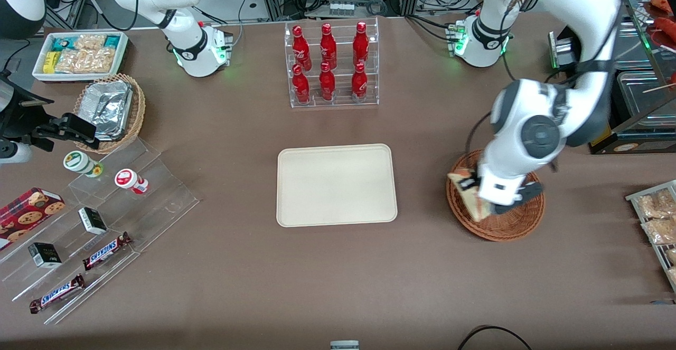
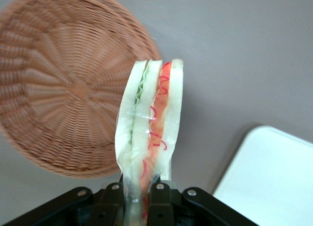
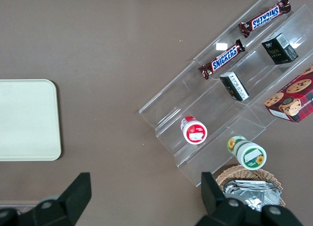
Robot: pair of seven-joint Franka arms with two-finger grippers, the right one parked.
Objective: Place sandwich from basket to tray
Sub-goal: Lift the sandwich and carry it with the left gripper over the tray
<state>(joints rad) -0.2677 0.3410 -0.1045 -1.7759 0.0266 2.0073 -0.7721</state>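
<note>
My left gripper [image 1: 478, 190] hangs over the reddish-brown wicker basket [image 1: 523, 223] at the working arm's end of the table, shut on the sandwich [image 1: 467, 194]. In the left wrist view the wrapped sandwich [image 2: 150, 123] stands clamped between the black fingers [image 2: 161, 199], its white bread, green and red layers edge-on. It is lifted above the basket [image 2: 58, 89], which holds nothing else. The cream tray [image 1: 336, 185] lies flat at the table's middle, and a corner of the tray [image 2: 274, 182] shows beside the sandwich.
A clear rack of red bottles [image 1: 331, 65] stands farther from the front camera than the tray. Toward the parked arm's end are acrylic steps with snack bars [image 1: 105, 251], a tan basket of foil containers [image 1: 111, 108] and a white snack tray [image 1: 79, 54]. Packaged snacks [image 1: 657, 218] lie beside the basket.
</note>
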